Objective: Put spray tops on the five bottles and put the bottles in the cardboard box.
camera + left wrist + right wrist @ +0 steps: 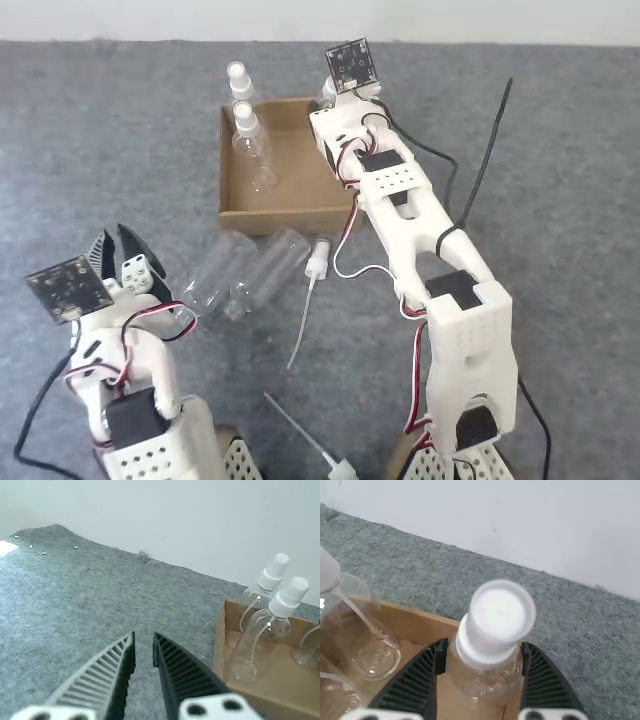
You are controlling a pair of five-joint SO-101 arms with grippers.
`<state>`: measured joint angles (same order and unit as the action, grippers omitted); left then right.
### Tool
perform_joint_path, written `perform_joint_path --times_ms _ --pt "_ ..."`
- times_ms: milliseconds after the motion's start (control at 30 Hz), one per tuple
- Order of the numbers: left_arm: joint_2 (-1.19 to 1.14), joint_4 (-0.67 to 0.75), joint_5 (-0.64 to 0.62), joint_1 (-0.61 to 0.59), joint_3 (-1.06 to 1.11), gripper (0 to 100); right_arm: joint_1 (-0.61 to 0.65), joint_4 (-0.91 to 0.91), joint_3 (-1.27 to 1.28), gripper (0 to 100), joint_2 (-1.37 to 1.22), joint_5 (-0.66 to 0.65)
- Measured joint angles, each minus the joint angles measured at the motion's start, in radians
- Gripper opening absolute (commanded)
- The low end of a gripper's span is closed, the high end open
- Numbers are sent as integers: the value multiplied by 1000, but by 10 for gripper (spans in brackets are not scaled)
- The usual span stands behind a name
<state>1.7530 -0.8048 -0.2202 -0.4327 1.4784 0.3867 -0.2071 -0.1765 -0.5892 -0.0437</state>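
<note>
right claw grips an upright capped bottle at the far corner of the cardboard box; left claw barely open, empty.

We see a bottle of clear glossy plastic, its spray top smooth plastic, a box of matt cardboard, rough carpet, and ribbed matt plastic fingers.

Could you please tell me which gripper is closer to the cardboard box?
Right. The right gripper is at the cardboard box's far corner, shut on a capped bottle. The left gripper hangs over the carpet, well clear of the box.
</note>
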Motion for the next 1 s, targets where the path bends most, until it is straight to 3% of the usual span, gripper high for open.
perform_joint_path --times_ms 133,233,733,1000 --pt "0 0 0 0 0 51 2 0 0 275 0 0" --pt "0 0 0 0 0 51 0 -6 0 315 0 -2" --pt "0 0 0 0 0 51 0 -29 -28 315 -2 -2" --pt "0 0 0 0 0 51 0 -137 -29 315 -2 -2"
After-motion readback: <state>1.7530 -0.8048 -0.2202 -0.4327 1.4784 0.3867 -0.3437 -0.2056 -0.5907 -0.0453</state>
